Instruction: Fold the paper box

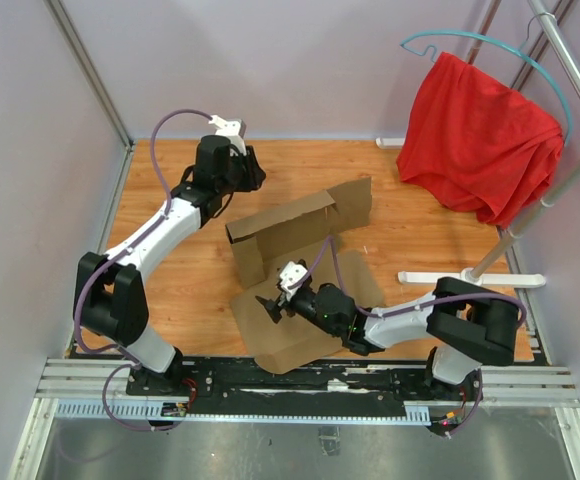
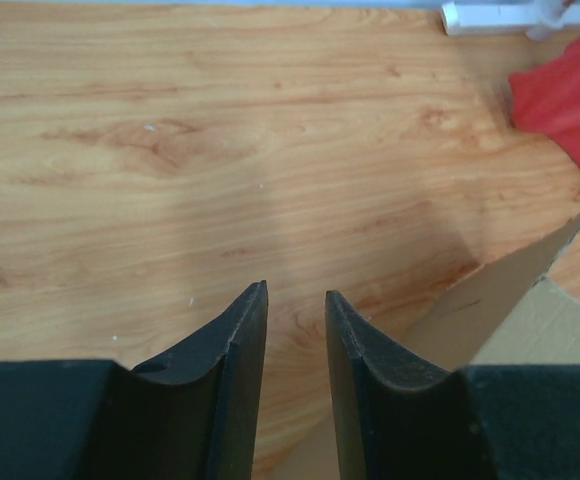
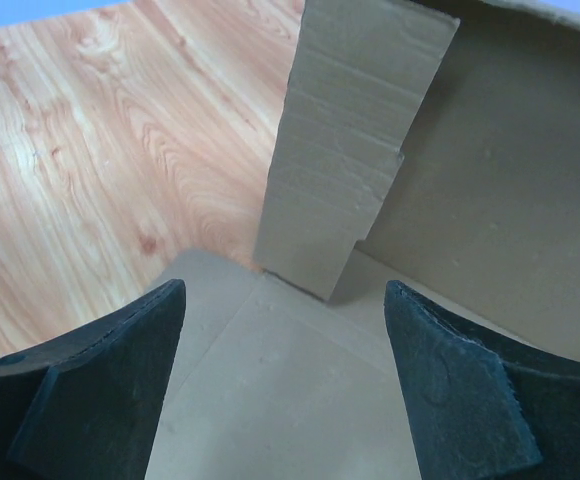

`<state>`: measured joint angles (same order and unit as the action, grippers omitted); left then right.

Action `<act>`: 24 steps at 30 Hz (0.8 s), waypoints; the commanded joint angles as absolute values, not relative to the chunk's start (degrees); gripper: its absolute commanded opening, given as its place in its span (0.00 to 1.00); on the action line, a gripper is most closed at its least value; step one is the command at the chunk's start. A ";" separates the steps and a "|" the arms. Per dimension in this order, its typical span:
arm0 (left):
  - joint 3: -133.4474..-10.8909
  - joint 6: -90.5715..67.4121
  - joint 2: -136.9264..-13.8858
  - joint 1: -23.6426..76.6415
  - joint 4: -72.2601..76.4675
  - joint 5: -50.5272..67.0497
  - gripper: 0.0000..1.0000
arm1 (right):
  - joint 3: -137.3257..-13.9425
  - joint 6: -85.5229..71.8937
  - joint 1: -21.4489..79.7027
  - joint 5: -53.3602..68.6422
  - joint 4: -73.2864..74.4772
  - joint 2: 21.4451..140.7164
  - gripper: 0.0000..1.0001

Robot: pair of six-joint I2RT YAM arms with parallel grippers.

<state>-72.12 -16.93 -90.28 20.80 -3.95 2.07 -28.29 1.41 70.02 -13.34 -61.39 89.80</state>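
The paper box (image 1: 305,235) is brown cardboard, partly folded, in the middle of the wooden table: its far wall and a left side flap stand up, and the near panels lie flat. My left gripper (image 1: 258,178) hovers over bare wood just behind the box's far left corner. In the left wrist view (image 2: 296,290) its jaws stand a narrow gap apart with nothing between them, and a box edge (image 2: 510,300) shows at the lower right. My right gripper (image 1: 269,306) is wide open and empty over the flat near-left panel (image 3: 270,400), facing the upright side flap (image 3: 350,140).
A red cloth (image 1: 480,140) hangs from a teal hanger on a white rack (image 1: 470,278) at the back right; it also shows in the left wrist view (image 2: 570,95). Pale walls enclose the table on the left and at the back.
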 commanded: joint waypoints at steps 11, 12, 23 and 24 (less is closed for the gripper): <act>-70.58 -13.72 -89.50 20.69 -10.74 9.53 0.34 | -39.96 0.59 70.67 -17.23 -69.37 101.20 0.85; -69.97 -13.93 -89.14 20.66 -10.23 9.65 0.34 | -40.68 0.73 70.66 -17.91 -69.63 102.08 0.85; -69.06 -13.71 -90.94 20.88 -10.54 10.15 0.29 | -46.39 0.76 70.66 -21.96 -72.14 110.30 0.84; -69.06 -13.71 -91.29 20.99 -10.55 10.57 0.28 | -46.94 1.16 70.60 -22.13 -72.16 110.83 0.84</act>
